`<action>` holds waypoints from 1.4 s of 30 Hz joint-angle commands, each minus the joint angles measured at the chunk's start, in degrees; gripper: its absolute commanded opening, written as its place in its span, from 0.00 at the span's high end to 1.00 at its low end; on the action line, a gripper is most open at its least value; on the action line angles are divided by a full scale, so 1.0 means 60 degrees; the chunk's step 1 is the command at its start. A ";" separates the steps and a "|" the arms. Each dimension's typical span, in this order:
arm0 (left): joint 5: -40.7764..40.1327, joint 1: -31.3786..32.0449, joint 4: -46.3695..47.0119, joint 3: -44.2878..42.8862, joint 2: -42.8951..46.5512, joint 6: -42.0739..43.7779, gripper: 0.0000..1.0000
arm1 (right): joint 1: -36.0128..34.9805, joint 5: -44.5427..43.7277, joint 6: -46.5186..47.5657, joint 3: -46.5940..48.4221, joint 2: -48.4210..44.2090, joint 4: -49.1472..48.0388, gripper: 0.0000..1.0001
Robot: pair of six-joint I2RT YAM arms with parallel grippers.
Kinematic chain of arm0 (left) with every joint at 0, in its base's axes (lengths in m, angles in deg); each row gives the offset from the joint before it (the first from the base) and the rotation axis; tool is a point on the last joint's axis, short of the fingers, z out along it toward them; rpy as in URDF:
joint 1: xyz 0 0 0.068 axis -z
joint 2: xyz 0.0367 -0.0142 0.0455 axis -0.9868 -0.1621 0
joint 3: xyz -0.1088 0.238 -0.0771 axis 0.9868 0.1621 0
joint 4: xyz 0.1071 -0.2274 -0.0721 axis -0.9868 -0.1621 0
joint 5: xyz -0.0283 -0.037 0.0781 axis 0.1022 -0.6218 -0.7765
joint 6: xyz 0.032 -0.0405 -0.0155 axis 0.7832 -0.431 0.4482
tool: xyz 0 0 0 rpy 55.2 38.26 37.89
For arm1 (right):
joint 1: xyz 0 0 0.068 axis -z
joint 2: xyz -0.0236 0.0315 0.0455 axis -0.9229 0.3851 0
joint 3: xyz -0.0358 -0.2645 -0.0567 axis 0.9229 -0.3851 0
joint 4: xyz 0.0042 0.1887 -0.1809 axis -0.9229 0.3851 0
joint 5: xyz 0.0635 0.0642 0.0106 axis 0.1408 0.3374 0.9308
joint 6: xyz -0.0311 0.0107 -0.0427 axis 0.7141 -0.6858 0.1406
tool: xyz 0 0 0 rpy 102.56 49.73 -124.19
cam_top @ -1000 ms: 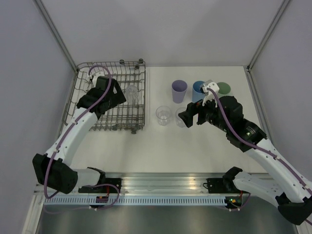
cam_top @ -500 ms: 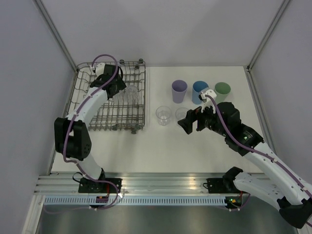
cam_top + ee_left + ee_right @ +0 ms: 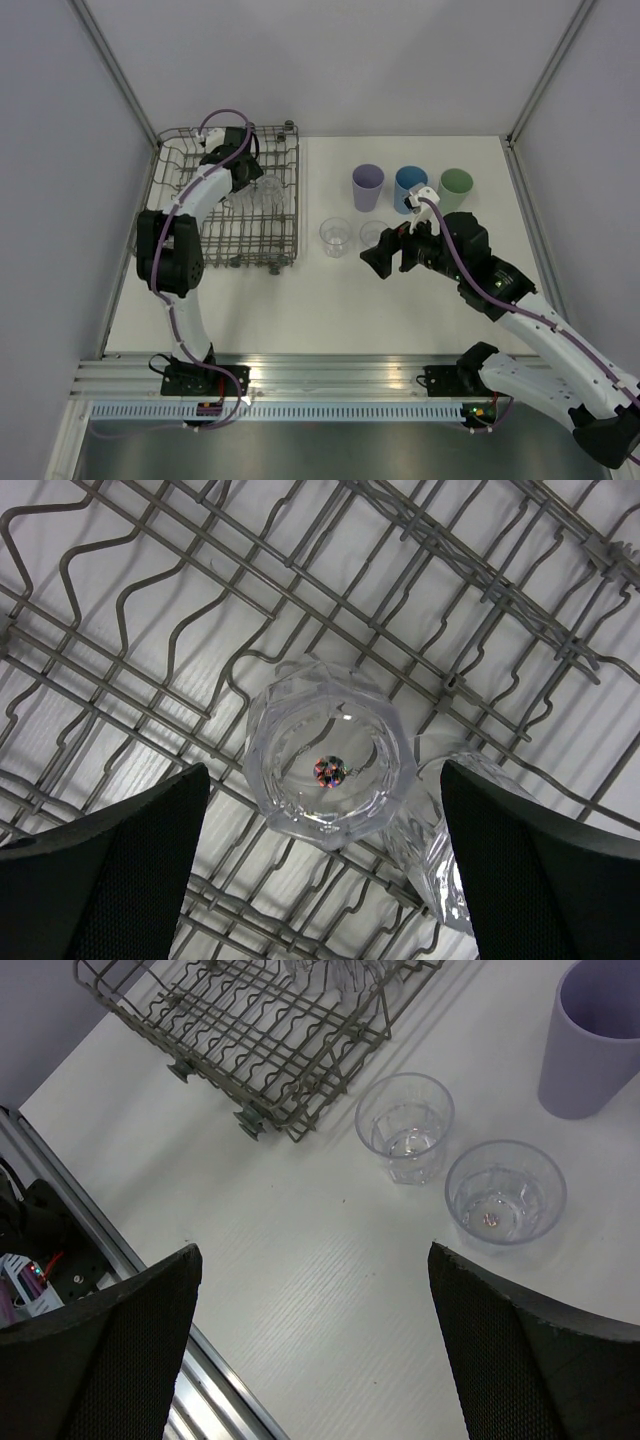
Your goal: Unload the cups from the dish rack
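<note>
Jaws of both arms spread wide, gripping nothing.

Left gripper: inside the dish rack, pointing down at the wire floor, toward the far right part of the basket in the top view. Fingers on either side of a clear cup, with gaps on both sides. No contact seen.

Clear cup: seen end-on in the left wrist view, standing among the prongs. Upright or upside down: cannot tell.

Second clear cup: just beside the first, tilted, close by the right-hand finger. Touching it or not: cannot tell. Both rack cups only a pale blur in the top view.

Right gripper: hovering over bare white table, near two clear cups, between them and the near edge.

Third clear cup: upright on the table, just beside the rack's right side.

Fourth clear cup: upright, just beside the third, on the side away from the rack.

Lilac cup, blue cup, green cup: upright in a row on the table, beyond the clear pair, well apart from the rack. Blue one partly hidden by the right wrist.
</note>
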 commanded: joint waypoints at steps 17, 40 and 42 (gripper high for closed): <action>-0.0234 -0.0054 -0.0128 -0.0687 -0.0512 0.0351 0.58 | 0.0039 0.0557 0.0125 -0.0192 0.0082 -0.0687 0.02; 0.1198 -0.0054 -0.0378 0.0147 0.3720 0.0746 0.98 | 0.0039 -0.0557 -0.0897 -0.0527 -0.0605 -0.1418 0.02; 0.2384 -0.0054 -0.0058 0.0526 0.4482 0.0688 0.98 | 0.0039 -0.0499 -0.1177 -0.0878 -0.0898 -0.2060 0.02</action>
